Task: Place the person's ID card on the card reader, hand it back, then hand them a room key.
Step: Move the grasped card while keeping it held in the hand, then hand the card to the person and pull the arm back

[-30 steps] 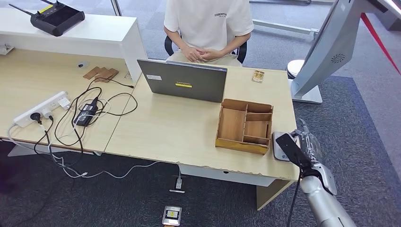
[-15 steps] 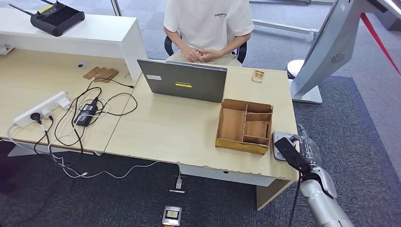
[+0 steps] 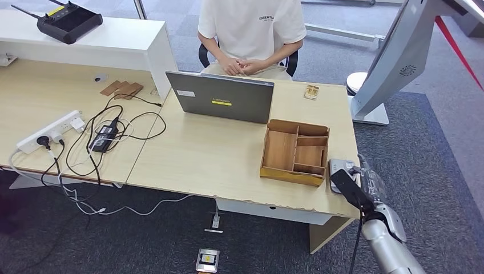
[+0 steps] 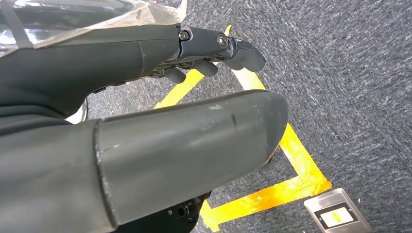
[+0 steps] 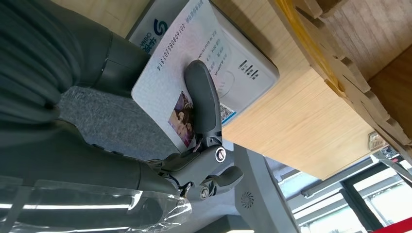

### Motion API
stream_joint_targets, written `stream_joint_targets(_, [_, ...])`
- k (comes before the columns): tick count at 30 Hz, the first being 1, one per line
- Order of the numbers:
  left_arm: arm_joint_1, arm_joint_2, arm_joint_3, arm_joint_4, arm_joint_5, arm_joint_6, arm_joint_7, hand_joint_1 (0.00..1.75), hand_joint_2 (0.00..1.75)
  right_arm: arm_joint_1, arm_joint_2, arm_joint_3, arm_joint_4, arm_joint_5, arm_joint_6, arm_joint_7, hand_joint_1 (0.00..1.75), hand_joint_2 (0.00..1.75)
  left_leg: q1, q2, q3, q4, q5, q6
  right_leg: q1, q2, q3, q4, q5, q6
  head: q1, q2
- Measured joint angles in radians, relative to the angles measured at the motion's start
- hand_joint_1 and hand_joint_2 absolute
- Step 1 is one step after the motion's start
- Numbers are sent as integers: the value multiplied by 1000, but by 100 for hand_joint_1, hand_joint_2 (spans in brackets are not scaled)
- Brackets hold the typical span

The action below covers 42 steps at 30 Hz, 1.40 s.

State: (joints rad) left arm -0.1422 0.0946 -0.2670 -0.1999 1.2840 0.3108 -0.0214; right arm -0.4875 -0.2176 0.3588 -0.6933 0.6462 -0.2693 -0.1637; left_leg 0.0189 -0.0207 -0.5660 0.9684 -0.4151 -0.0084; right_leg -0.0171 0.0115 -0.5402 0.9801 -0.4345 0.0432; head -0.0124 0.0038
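One ID card point(image 5: 167, 82) on one card reader point(image 5: 238, 63), right hand point(image 5: 145, 141) gripping it

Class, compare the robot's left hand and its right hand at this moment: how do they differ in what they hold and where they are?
The right hand holds the ID card over the white card reader at the desk's corner; the left hand holds nothing. The right hand is at desk height beside the wooden organiser; the left hand hangs over grey carpet with yellow tape. Both have dark grey fingers.
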Motion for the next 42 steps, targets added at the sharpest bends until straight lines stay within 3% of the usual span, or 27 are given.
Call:
stream_joint_targets(17, [0,0,1,0,8,3,2,0,0,1,3,2,11,0,3,1,175,175,0,0,0,0,0,0,0,0,0,0,0,0,0,0])
stream_joint_targets(23, [0,-1,2,0,20,15,2,0,0,-9,18,0,4,-37,-46,-18,175,175,0,0,0,0,0,0,0,0,1,0,0,0,0,0])
stream_joint_targets(33, [1,-3,12,0,28,21,1,0,0,-108,49,-17,-106,-95,-66,10,175,175,0,0,0,0,0,0,0,0,0,1,0,0,0,0])
stream_joint_targets(42, [-3,-6,19,0,22,23,18,0,0,-206,74,-14,-164,-22,-30,16,175,175,0,0,0,0,0,0,0,0,0,1,1,0,0,0])
